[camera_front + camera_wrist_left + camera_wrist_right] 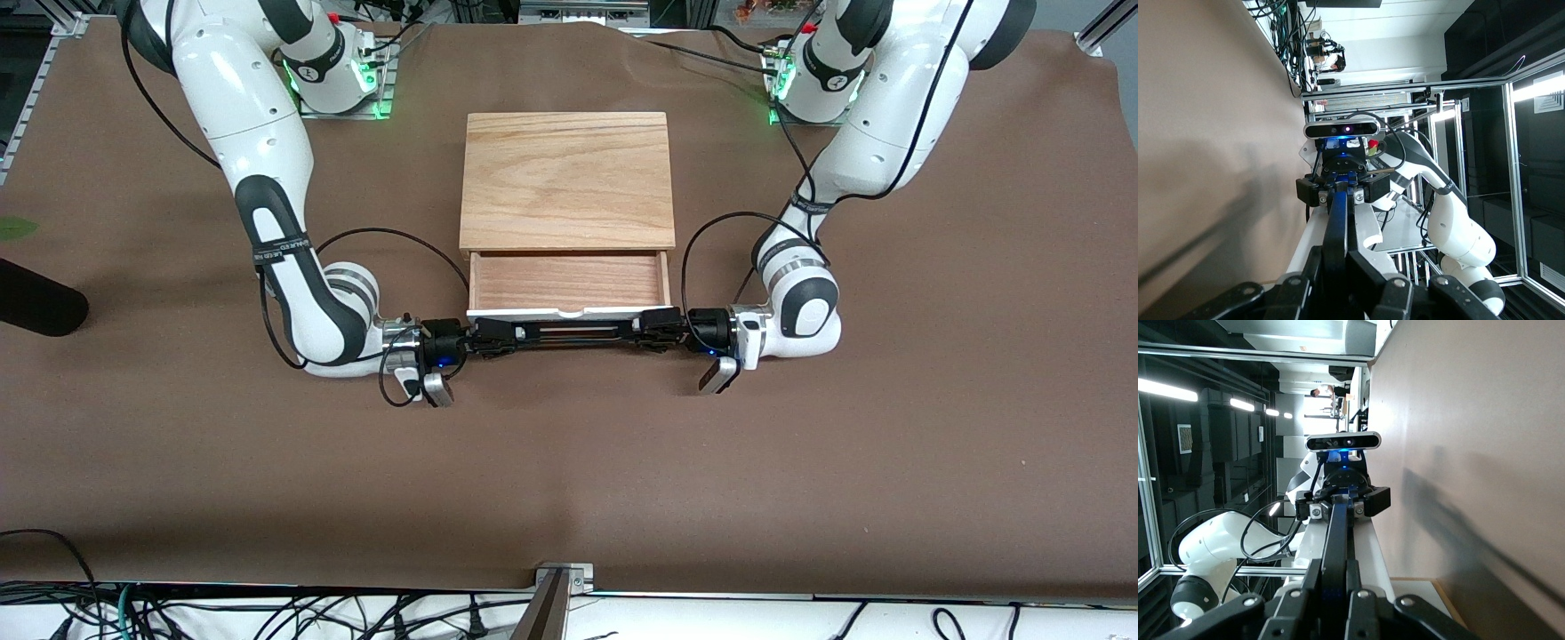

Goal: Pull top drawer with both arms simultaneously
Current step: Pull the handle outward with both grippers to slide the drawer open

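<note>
The top drawer [569,280] stands partly pulled out of the oak-grain casing [566,178], its reddish-brown tray showing behind the white front panel [569,313]. The black bar handle [573,333] runs along the panel's front. My left gripper [651,331] is shut on the handle's end toward the left arm. My right gripper [494,338] is shut on the end toward the right arm. In the left wrist view the handle [1337,227] runs from my left gripper [1338,267] to the right gripper. In the right wrist view the handle [1337,540] runs from my right gripper [1338,587] to the left one.
The brown table cover [569,480] spreads wide between the drawer and the front camera. A dark object [36,298] lies at the table's edge toward the right arm's end. Cables loop beside both wrists.
</note>
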You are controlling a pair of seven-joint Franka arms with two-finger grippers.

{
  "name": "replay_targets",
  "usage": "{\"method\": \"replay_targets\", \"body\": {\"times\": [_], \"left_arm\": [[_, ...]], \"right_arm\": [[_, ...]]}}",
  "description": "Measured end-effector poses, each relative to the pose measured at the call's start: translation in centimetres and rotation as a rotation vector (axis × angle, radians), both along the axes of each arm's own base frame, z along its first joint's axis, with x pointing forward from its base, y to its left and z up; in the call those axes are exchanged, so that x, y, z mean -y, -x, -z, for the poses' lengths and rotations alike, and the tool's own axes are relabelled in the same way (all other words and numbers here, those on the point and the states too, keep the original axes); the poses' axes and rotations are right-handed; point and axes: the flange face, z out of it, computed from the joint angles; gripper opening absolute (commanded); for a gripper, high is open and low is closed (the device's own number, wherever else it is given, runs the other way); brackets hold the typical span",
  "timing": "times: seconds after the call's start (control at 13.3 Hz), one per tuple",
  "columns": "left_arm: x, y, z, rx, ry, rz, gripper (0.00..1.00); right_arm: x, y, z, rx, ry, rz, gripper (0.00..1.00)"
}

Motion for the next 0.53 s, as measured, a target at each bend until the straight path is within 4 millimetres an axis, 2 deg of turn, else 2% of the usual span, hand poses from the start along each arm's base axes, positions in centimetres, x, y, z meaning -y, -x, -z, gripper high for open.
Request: {"method": "replay_targets", "body": {"times": [0.53], "left_arm": [[-0.08,-1.21,0.32,-0.021,0.006,-0.001,0.00]], "right_arm": [[-0.06,-0.90,0.09,-0.003,0.006,0.022,0.00]]}}
